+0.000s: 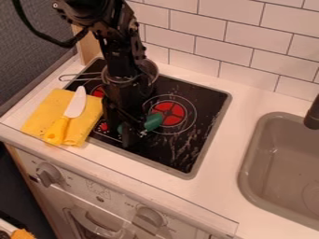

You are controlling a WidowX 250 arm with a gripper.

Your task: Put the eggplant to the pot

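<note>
1. There's a green thing [153, 121] low over the stove [202, 135], partly hidden by the gripper [129, 134]; I can't tell if it's the eggplant.
2. The gripper hangs right at it, pointing down, but whether it's open or closed on the thing, I can't tell from here.
3. Just beside the green thing is a red burner [171, 114].
4. The pot [150, 70] sits toward the back left of the stove, mostly behind the arm [120, 51], its wire handle [67, 76] sticking out left.
5. Left of the arm, a knife [75, 103] lies on a yellow cloth [38, 112].
6. Over to the right is a grey sink [249, 163] with a dark tap [313, 116].
</note>
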